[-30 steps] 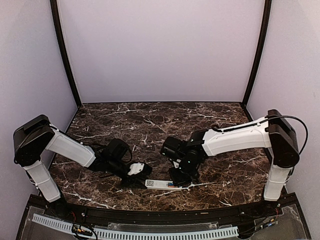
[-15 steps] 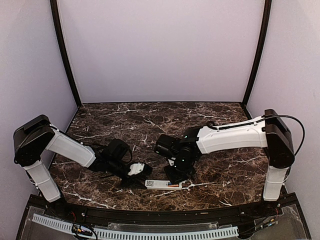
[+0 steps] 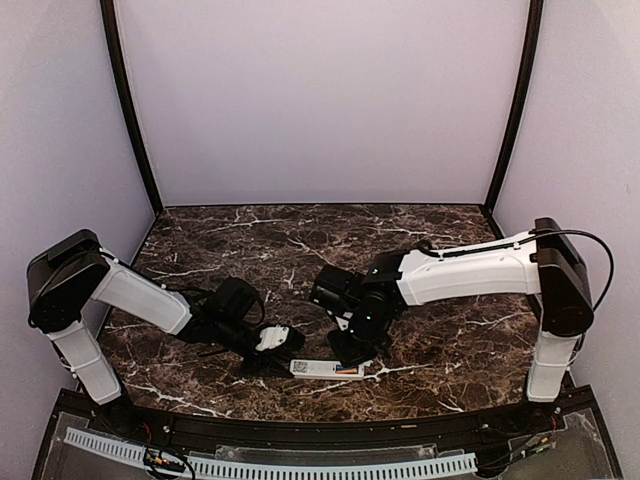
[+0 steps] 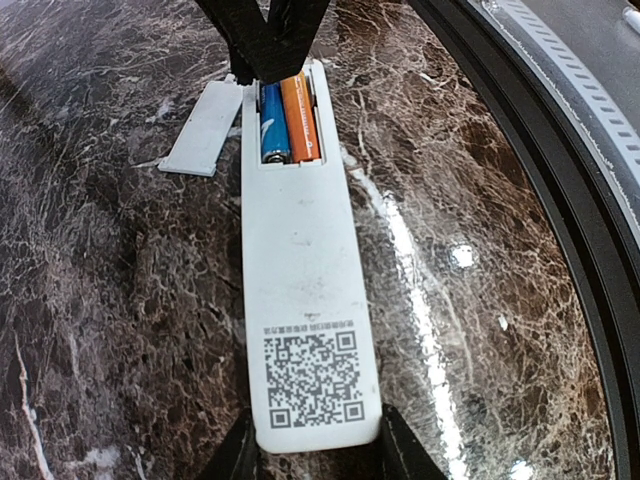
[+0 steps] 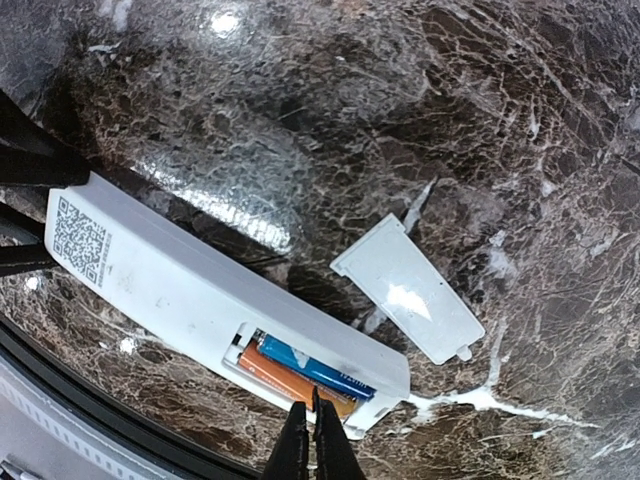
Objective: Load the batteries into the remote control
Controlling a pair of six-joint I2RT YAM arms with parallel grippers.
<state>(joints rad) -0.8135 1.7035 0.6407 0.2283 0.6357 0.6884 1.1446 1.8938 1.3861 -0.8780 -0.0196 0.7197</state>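
The white remote control (image 4: 300, 300) lies back up near the table's front edge, its dark square sticker (image 4: 312, 378) toward my left gripper; it also shows in the top view (image 3: 325, 369) and the right wrist view (image 5: 180, 290). The blue battery (image 4: 274, 124) and the orange battery (image 4: 300, 118) lie side by side in its open recess, also seen in the right wrist view, blue (image 5: 315, 368) and orange (image 5: 290, 381). My left gripper (image 4: 312, 452) is shut on the remote's sticker end. My right gripper (image 5: 305, 432) is shut, empty, its tips at the orange battery.
The loose white battery cover (image 5: 410, 288) lies flat on the dark marble just beyond the remote, also in the left wrist view (image 4: 203, 128). The table's black front rim (image 4: 540, 200) runs close along the remote's near side.
My right arm rose a little over the remote's recess end, and is still moving. The left gripper and the remote have not moved.
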